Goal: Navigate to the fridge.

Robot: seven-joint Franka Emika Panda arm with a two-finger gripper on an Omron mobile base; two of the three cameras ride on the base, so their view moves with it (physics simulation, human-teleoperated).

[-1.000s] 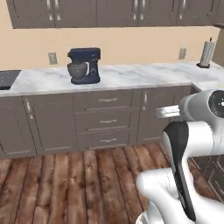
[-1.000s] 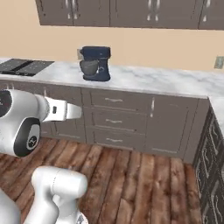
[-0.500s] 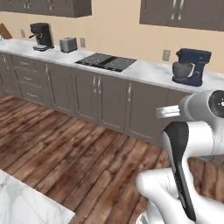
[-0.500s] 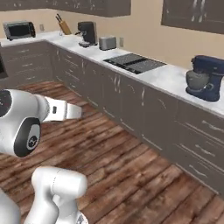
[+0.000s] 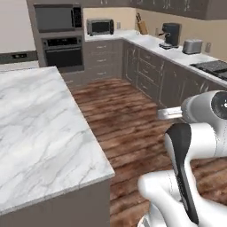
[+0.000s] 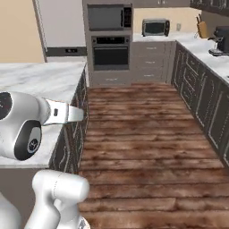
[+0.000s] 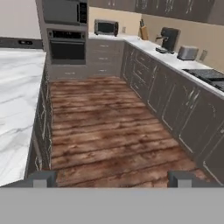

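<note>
Change since earlier pictures: the base is swinging round; the counter run with the blue mixer is giving way to a marble island and the oven column, a shift of the camera, not of the things.

Left base view: the island (image 5: 40, 128) is lying left; the fridge (image 5: 17, 33) is standing at far upper left, beside the oven column (image 5: 60, 37).

Right base view: the fridge is standing far ahead and left of centre, past the island's far end, its tall axis upright.

Hand view: the gripper (image 7: 111, 178) is pointing down the wooden aisle, fingers spread wide and grasping nothing; the fridge's edge is showing upper left. Judgement: driving forward and bearing left is called for.
</note>
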